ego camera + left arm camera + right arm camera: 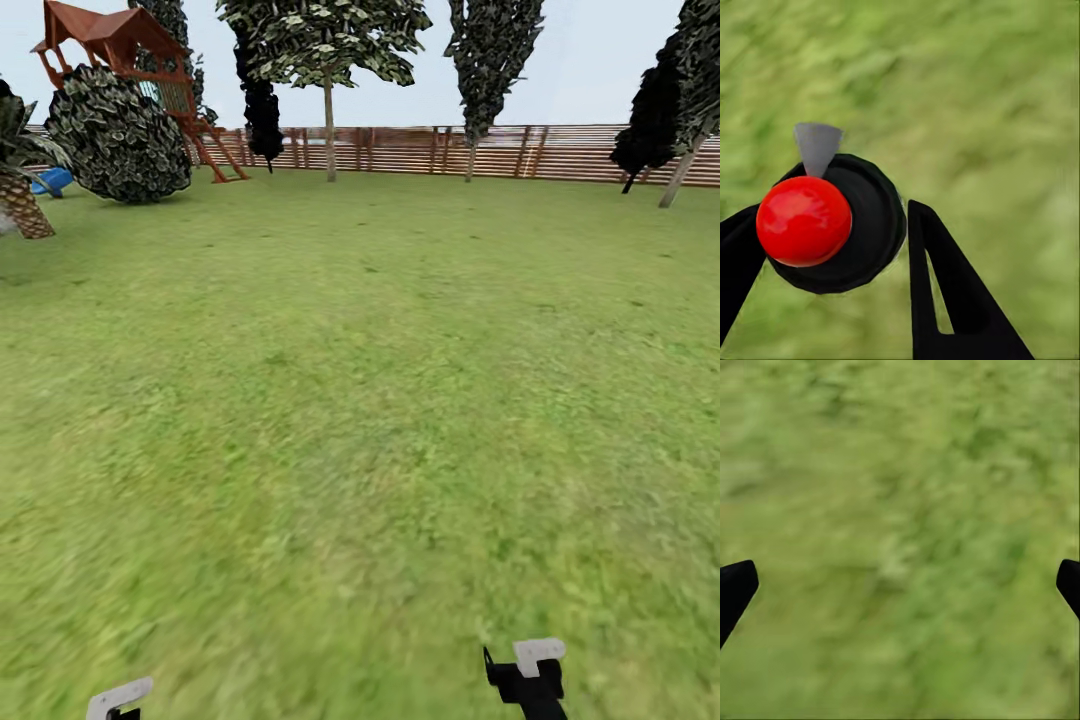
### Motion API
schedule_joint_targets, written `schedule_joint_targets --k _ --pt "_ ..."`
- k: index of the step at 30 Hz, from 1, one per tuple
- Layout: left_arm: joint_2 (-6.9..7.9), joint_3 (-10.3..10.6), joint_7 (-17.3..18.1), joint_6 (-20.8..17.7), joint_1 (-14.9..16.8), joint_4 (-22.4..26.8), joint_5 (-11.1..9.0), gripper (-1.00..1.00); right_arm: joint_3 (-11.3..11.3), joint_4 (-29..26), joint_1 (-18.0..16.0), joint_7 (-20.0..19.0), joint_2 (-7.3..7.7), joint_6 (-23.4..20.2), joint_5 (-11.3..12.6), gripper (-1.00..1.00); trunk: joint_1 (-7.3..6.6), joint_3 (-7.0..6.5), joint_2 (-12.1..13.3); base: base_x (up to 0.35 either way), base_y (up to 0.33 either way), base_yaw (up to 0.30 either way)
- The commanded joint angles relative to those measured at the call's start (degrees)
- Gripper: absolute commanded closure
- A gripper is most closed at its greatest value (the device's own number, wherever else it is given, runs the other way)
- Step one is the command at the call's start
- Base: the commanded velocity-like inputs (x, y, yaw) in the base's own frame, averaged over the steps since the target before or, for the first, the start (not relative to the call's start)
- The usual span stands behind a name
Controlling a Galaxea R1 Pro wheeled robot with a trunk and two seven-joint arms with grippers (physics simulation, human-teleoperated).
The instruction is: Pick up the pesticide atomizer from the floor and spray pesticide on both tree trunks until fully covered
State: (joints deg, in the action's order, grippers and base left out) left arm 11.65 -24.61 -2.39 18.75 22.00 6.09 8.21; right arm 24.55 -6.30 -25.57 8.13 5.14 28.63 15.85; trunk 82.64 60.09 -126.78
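Note:
The pesticide atomizer [832, 225] has a round black body, a shiny red cap and a grey nozzle. It sits between the black fingers [952, 292] of my left gripper [832, 211], which is shut on it above the grass. At the lower edge of the head view my left gripper [118, 697] and right gripper [528, 672] hang low over the lawn [360, 400]. My right gripper [900, 577] is open, with only grass between its fingertips. Far off by the fence stand trees with bare pale trunks [329, 135] [470, 160]; I cannot tell which are the task's trees.
A brown slat fence [580, 152] closes the far side. At the back left are a red wooden playset [120, 45], a round bush [118, 135], a scaly palm [22, 205] and a blue slide [50, 181]. A leaning tree [680, 172] stands far right.

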Motion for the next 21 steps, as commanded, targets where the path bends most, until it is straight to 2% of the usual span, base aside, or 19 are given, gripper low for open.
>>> schedule_joint_targets --k 1,6,12,21 --pt "-0.02 -0.26 -0.25 0.23 0.07 -0.11 0.62 1.0 0.5 -0.03 -0.01 0.3 0.04 0.11 0.32 -1.0 0.02 0.04 -0.02 0.321 0.169 0.282" --pt "0.03 -0.42 -0.33 0.18 0.07 -0.11 0.66 1.0 0.5 -0.03 -0.01 0.3 0.04 0.11 0.32 -1.0 0.02 0.04 -0.02 0.322 0.139 0.282" --pt "0.04 -0.42 -0.33 0.19 0.07 -0.11 0.72 1.0 0.5 -0.03 -0.01 0.3 0.04 0.09 0.3 -1.0 0.02 0.04 -0.02 0.335 0.014 0.272" --pt "0.04 -0.42 -0.33 0.21 0.07 -0.11 0.73 1.0 0.5 -0.02 0.0 0.22 0.05 0.01 0.23 -1.0 0.02 0.04 -0.02 0.339 0.0 0.033"
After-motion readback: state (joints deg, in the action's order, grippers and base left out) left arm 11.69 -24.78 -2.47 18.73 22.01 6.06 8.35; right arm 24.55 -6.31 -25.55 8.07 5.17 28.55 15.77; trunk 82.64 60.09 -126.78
